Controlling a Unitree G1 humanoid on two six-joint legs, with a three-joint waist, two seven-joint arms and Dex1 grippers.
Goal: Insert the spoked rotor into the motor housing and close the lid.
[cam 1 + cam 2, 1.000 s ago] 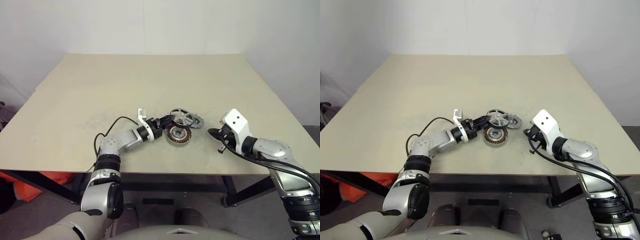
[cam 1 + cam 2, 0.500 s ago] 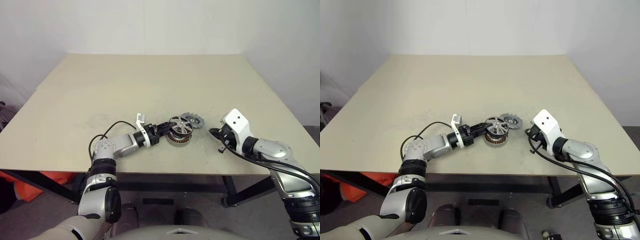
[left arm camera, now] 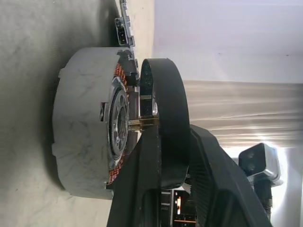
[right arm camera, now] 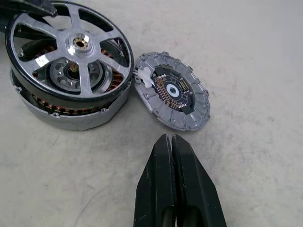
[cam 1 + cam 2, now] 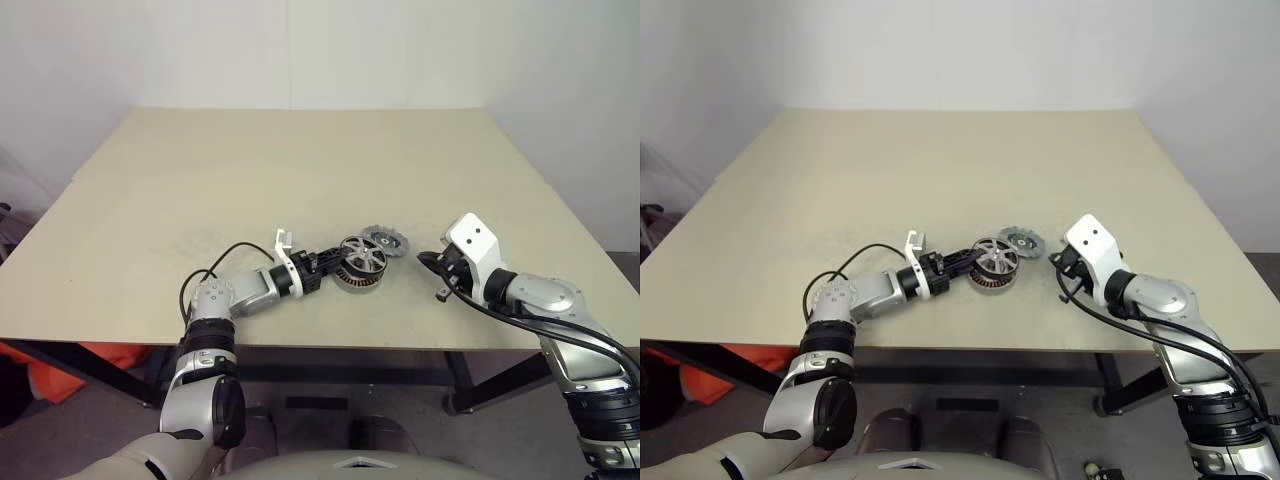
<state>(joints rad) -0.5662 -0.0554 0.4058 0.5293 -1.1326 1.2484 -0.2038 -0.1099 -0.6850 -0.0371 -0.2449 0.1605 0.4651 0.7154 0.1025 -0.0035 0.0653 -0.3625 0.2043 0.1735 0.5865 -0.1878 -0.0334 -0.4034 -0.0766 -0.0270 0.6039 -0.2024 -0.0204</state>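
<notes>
Right wrist view shows the right claw (image 4: 171, 189) pinched shut on nothing, hanging just short of the lid (image 4: 172, 97). That lid, a grey toothed disc with a circuit face, lies on the bench (image 5: 300, 170) beside the motor housing (image 4: 71, 111), touching or nearly so. The left claw (image 5: 335, 262) grips the spoked rotor (image 4: 70, 49) by its rim. The rotor sits tilted over the housing's copper windings, not yet seated (its shaft looks close to the hub). Seating the rotor and then fitting the lid both remain.
</notes>
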